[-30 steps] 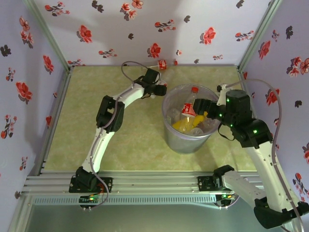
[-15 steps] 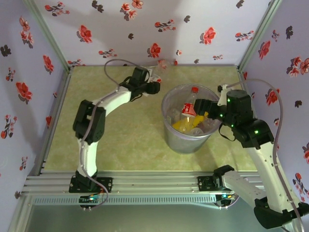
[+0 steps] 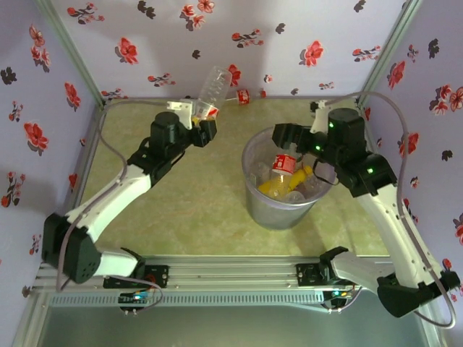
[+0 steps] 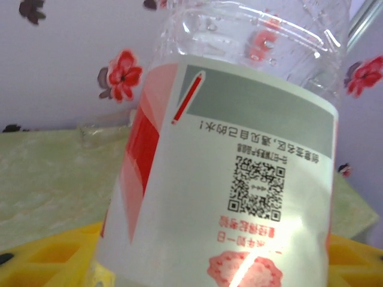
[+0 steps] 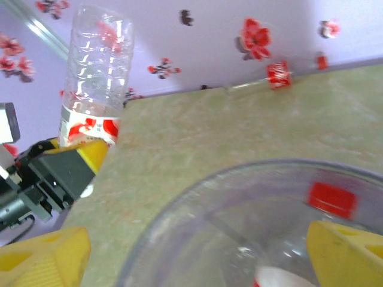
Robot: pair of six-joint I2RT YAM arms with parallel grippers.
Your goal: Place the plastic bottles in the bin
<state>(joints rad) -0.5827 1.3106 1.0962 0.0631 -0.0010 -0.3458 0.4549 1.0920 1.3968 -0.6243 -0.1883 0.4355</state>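
Floral walls (image 3: 304, 22), left gripper (image 3: 205, 114) holding bottle (image 3: 215, 83)

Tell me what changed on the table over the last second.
The left hand swung left, away from the bin, and rose; it now holds a clear bottle raised in the air. The right hand, open, slid toward the bin's far left rim. The bin, the bottles inside and the red-labelled bottle by the wall stayed put.

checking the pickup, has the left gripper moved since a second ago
Yes. The left gripper, shut on a clear bottle, has swung left and slightly up in the top view, away from the bin.
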